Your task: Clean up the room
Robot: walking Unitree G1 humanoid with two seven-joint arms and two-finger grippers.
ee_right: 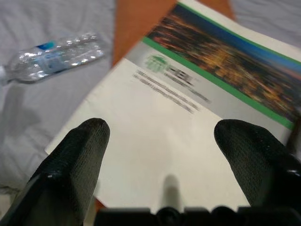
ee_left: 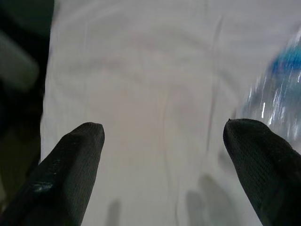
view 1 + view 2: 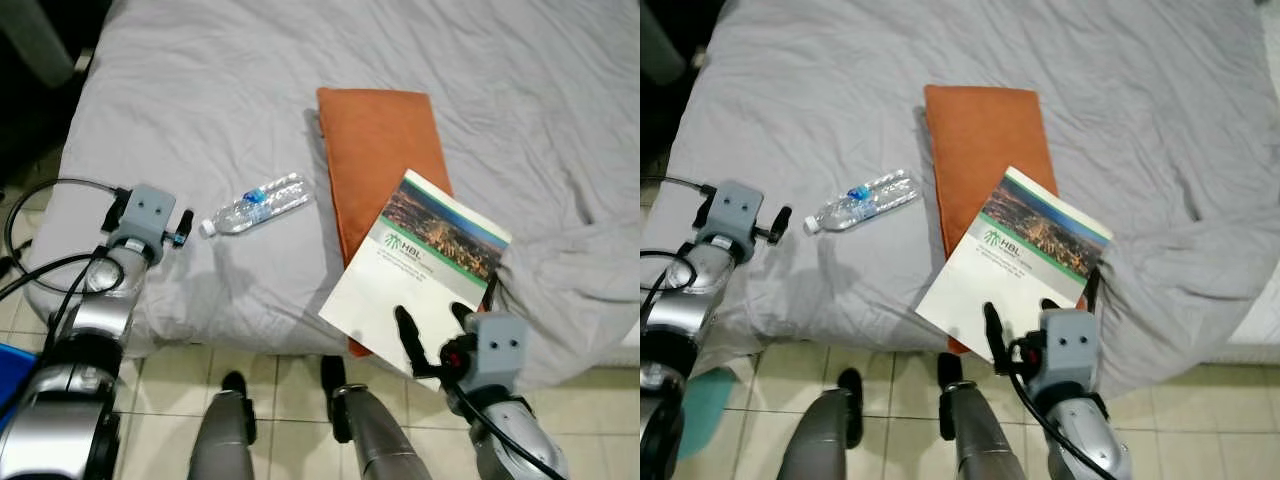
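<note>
A clear plastic water bottle with a blue label lies on the grey bed. To its right an orange pillow lies lengthwise, and a white brochure with a city photo and green stripe rests on its near end, overhanging the bed edge. My right gripper is open, its fingers over the brochure's near corner; the right wrist view shows the brochure between them. My left gripper is open just left of the bottle's cap, above the sheet; the bottle blurs beside one finger.
The bed's near edge drops to a tiled floor, where my legs stand. A rumpled fold of sheet bulges at the right. Dark furniture stands at the bed's left. Cables loop by my left arm.
</note>
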